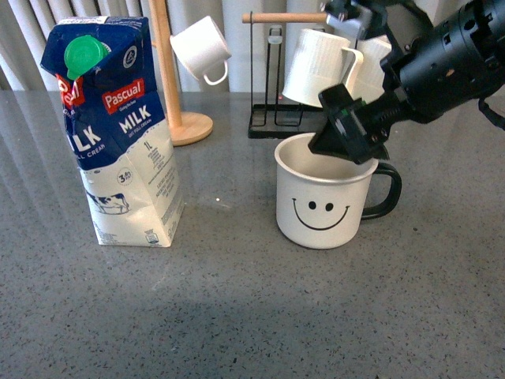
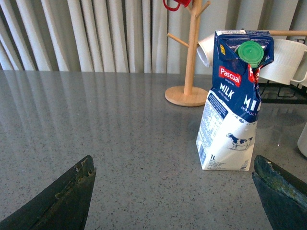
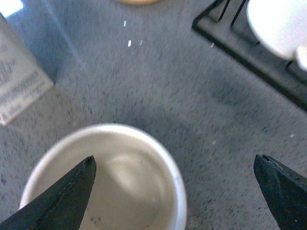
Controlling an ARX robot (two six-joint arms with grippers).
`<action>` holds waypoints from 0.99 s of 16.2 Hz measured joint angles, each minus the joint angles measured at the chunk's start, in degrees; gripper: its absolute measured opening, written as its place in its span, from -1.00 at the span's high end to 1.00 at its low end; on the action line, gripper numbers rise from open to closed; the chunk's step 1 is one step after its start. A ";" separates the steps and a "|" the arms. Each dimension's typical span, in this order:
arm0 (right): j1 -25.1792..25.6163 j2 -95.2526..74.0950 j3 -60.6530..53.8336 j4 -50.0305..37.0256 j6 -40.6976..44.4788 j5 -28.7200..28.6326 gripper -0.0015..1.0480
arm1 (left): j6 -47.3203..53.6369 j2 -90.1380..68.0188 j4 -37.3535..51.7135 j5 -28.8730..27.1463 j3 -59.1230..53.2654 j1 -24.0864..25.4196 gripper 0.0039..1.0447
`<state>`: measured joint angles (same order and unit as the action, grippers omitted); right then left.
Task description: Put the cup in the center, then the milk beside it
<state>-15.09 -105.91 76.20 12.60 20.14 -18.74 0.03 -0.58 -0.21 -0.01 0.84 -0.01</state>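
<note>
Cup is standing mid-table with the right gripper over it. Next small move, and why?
Probably lift the right gripper clear of the cup. The cup stands upright on the table, and the gripper is open over its rim, holding nothing. The milk stands apart on the left, so the cup's side needs clearing first.

The cup [image 1: 323,201] and milk [image 1: 118,134] on the bench [image 1: 237,316]
Milk stands left of cup, apart; mug tree [image 1: 189,126] and rack [image 1: 264,126] behind them; right end effector [image 1: 346,133] over the cup's rim.
</note>
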 joint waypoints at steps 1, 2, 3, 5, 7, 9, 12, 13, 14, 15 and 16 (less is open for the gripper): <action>1.22 5.60 -3.28 -9.92 -5.46 1.18 -0.87 | 0.00 0.00 -0.02 0.00 0.00 0.00 -0.88; 2.23 9.49 -6.58 -15.65 -9.09 3.69 -0.87 | 0.00 0.00 0.00 0.00 0.00 0.00 -0.88; 2.49 12.00 -8.44 -18.21 -11.56 4.68 -0.87 | 0.02 0.00 0.00 0.00 0.00 0.00 -0.88; 3.10 13.16 -8.59 -19.41 -13.97 5.31 -0.87 | 0.00 0.00 0.00 0.02 0.00 0.00 -0.88; 2.27 15.02 -21.09 -42.51 -17.73 22.86 -0.49 | 0.00 0.00 -0.02 -0.02 0.00 0.00 -0.88; 4.61 21.07 -34.88 -55.10 -18.95 28.68 -0.03 | 0.00 0.00 -0.04 -0.02 0.00 0.00 -0.88; 6.99 28.76 -44.63 -60.22 -19.32 27.67 0.49 | 0.00 0.00 0.00 0.00 0.00 0.00 -0.88; 7.43 31.02 -49.40 -61.02 -19.32 26.38 0.77 | 0.00 0.00 0.00 0.00 0.00 0.00 -0.88; 8.09 32.83 -53.07 -61.51 -19.23 25.40 0.97 | 0.00 0.00 -0.02 0.00 0.00 0.00 -0.88; 8.87 34.95 -55.74 -61.90 -19.39 24.74 0.97 | 0.00 0.00 -0.02 0.00 0.00 0.00 -0.88; 9.66 37.97 -58.27 -62.25 -19.43 24.44 0.97 | 0.00 0.00 -0.02 0.00 0.00 0.00 -0.88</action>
<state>-5.43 -67.94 17.93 -49.65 0.71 5.69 0.03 -0.58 -0.23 -0.01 0.84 -0.01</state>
